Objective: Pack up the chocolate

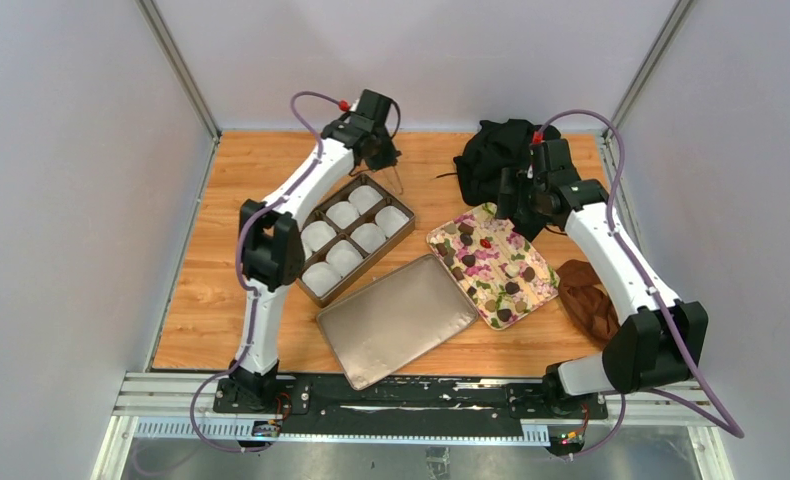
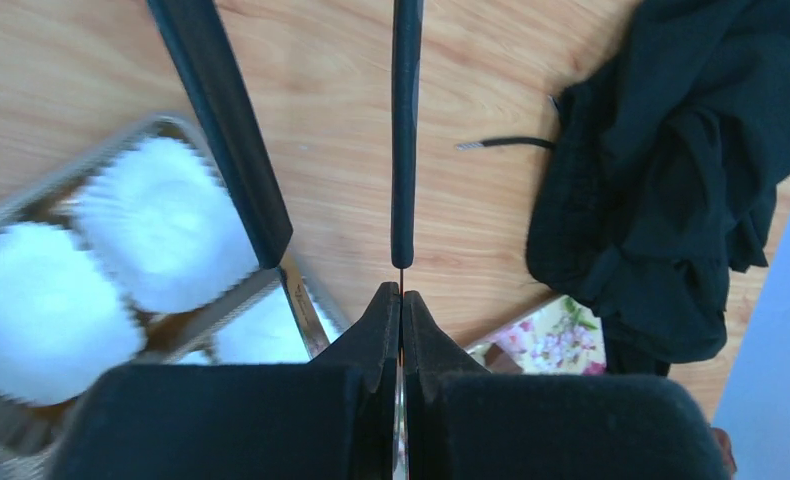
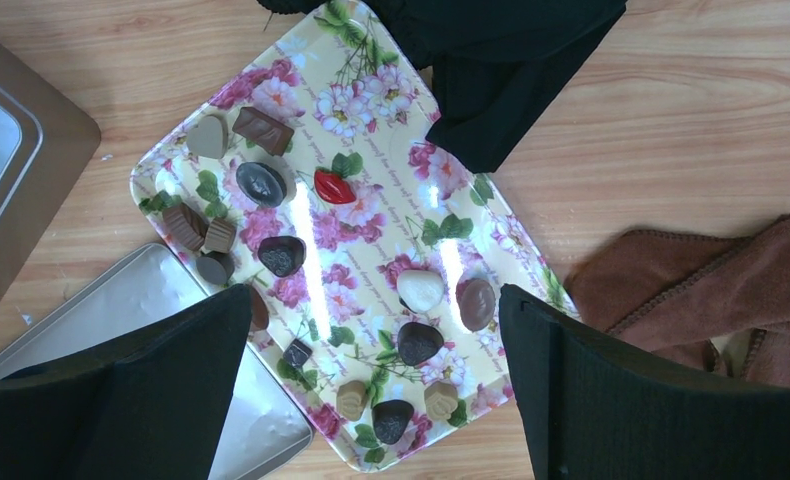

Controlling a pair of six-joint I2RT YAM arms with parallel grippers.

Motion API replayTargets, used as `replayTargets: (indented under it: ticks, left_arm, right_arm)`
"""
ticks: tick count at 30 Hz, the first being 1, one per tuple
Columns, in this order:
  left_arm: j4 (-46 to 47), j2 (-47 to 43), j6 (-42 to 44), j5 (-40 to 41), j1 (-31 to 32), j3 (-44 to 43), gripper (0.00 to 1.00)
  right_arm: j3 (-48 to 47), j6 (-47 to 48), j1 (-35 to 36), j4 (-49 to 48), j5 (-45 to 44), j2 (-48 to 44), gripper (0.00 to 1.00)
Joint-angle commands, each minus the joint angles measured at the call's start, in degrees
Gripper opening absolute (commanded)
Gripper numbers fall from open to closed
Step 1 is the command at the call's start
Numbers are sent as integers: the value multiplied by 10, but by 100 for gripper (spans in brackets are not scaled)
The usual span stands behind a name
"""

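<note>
L gripper (image 2: 401,300): jaws pressed together, thin tongs between; hangs over far end of box (image 1: 356,238) w/ white cups (image 1: 343,215).
R gripper (image 3: 371,330): jaws spread wide, nothing held, above tray (image 3: 441,190).
Chocolate (image 3: 419,342): on floral tray, pieces between and ahead of R jaws.
Lid (image 1: 396,320): flat, beside tray.
Black cloth (image 2: 671,180): beyond tray.

The right gripper (image 3: 371,400) covered part of the floral tray (image 3: 371,110), and one chocolate (image 3: 259,310) showed only as a sliver beside the left finger. The black cloth (image 3: 471,60) overlapped the tray's end toward the table's far edge. The lid (image 3: 141,300) ran under the same finger. In the left wrist view the paper cups (image 2: 161,220) were blurred and the box (image 2: 91,150) was cut off at the left edge.
</note>
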State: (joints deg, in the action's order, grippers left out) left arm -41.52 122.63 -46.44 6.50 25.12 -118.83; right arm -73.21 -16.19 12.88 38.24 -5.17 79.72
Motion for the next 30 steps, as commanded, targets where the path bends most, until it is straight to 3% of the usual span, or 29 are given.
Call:
replayTargets:
  ticks: [1,9,17,25,26,27,30]
  left_arm:
    - [6,46,-64,1,32,-70,0]
    - [97,93,-143,1,73,-67,0]
    - [89,179,-150,60,89,-139,0]
    - [82,205,-140,92,89,-132,0]
    - [82,206,-136,94,89,-129,3]
    - [83,207,-135,94,88,-127,13]
    - [87,207,-124,82,89,-118,48]
  right_arm:
    - [15,-9,5,32,-10,-20,97]
    - [18,-10,5,43,-9,-22,97]
    - [22,-13,5,55,-10,-35,97]
    - [54,-30,5,56,-33,-63,97]
    - [56,-33,5,55,-33,-63,97]
    - [58,-36,5,55,-30,-62,97]
    - [53,-40,5,52,-25,-55,97]
